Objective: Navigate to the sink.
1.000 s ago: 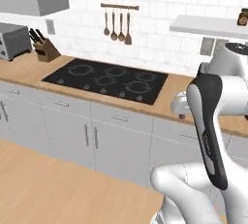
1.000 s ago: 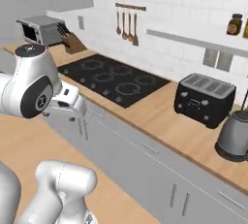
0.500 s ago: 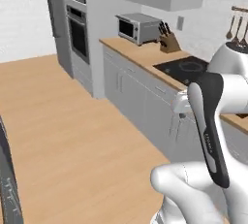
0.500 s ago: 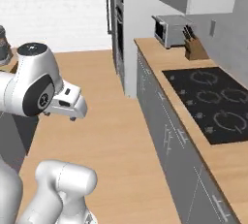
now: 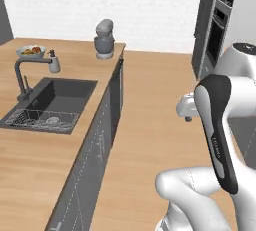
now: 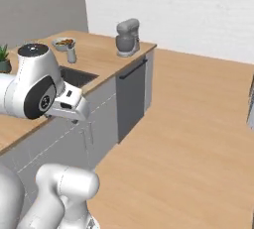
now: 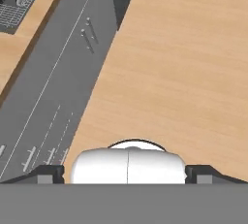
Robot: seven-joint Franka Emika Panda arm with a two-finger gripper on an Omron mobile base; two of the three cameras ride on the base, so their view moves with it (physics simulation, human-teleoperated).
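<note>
The sink (image 5: 56, 99) is a dark grey recessed basin in the wooden counter at the left of the left base view. A wire dish rack (image 5: 42, 120) lies in its near end and a dark angular faucet (image 5: 24, 76) stands on its far left side. In the right base view a strip of the sink (image 6: 78, 77) shows behind my arm. The hand view catches a corner of the sink (image 7: 12, 6) at top left. My gripper (image 7: 127, 173) hangs over the wooden floor beside the cabinets, open, with nothing between its fingertips (image 7: 47, 172).
A grey stand mixer (image 5: 104, 39) sits at the counter's far end, with a fruit bowl (image 5: 30, 51) and a soap dispenser (image 5: 54, 63) behind the sink. A dark dishwasher front (image 6: 131, 96) faces the wooden floor (image 5: 155, 125). A tall oven stack (image 5: 220, 15) stands at the right.
The whole picture has swung: the base has turned away from the cooktop wall, past the oven stack, and now faces along the open floor, with the sink counter to its left. The arm's pose looks unchanged.
</note>
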